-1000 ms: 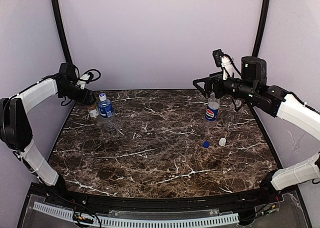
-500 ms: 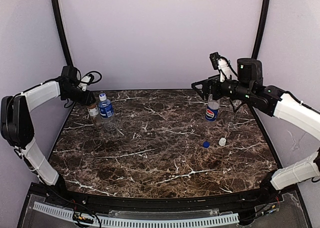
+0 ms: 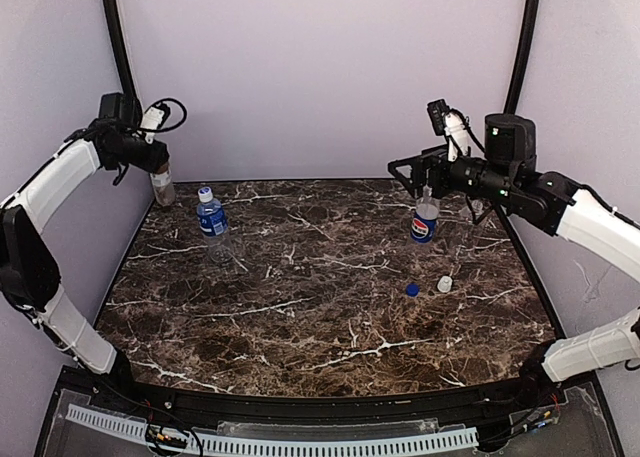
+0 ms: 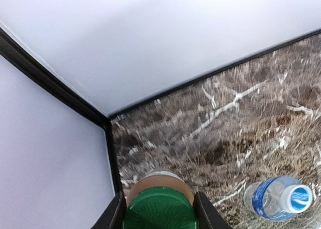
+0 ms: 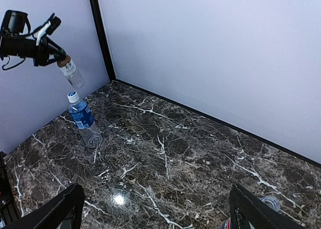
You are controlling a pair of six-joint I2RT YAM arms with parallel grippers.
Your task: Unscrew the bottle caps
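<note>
Dark brown marble table (image 3: 330, 307), lavender walls. The left gripper (image 3: 152, 164) is clamped on the short clear plastic bottle with a brown upper part, green screw cap (image 4: 159, 211) on, held in the air over the far-left corner. The right gripper (image 3: 410, 170) is spread wide above the capless Pepsi-labelled bottle (image 3: 424, 220). A small blue cap (image 3: 412, 289) and a white cap (image 3: 445, 284) lie loose nearby.
</note>
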